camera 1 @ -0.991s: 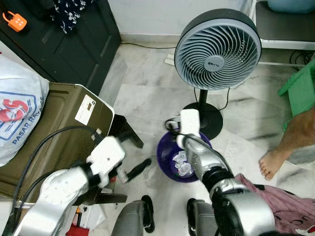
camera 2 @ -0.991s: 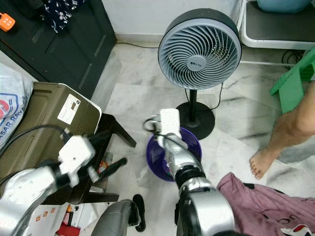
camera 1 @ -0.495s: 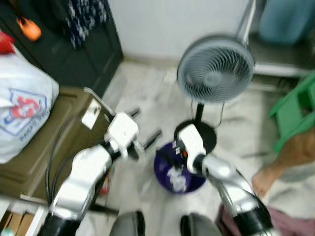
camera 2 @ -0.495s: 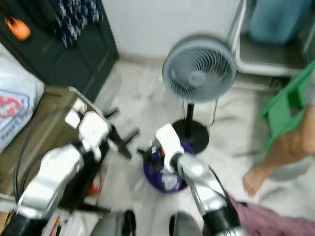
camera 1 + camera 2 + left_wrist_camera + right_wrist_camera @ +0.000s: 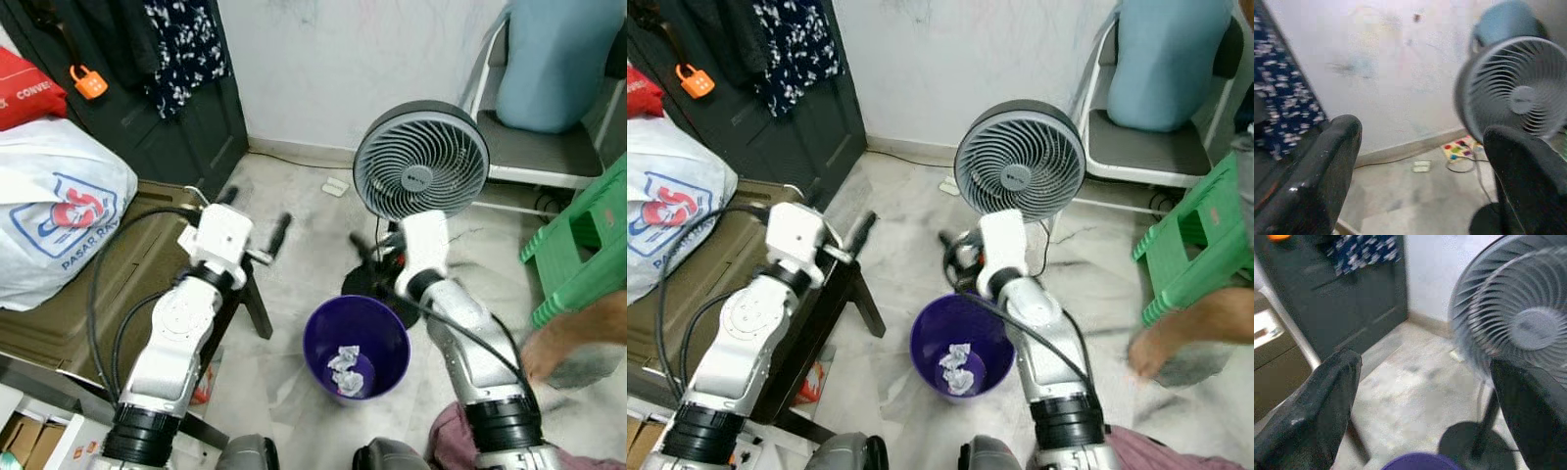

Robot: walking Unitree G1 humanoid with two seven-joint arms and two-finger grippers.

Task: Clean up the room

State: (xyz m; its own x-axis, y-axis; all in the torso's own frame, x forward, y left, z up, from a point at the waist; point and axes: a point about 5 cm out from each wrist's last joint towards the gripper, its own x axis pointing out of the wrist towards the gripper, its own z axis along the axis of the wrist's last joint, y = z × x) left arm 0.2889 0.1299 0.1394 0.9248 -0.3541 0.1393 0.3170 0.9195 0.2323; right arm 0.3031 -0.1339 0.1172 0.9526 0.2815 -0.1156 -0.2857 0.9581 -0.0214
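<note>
A purple bin stands on the marble floor between my arms, with crumpled white paper lying in its bottom. My right gripper hangs above the bin's far rim, in front of the fan's base, open and holding nothing. In the right wrist view its fingers stand wide apart, with the bin's rim below. My left gripper is raised over the floor to the left of the bin, open and empty. Its fingers frame the wall and the fan.
A grey pedestal fan stands just behind the bin. An olive case with a white printed bag lies at left, before a dark cabinet. At right are a green stool, a chair and a person's foot.
The camera has tilted up, showing more of the room. Both arms have risen; my right gripper has lifted from the bin's mouth toward the fan. The paper stays in the bin.
</note>
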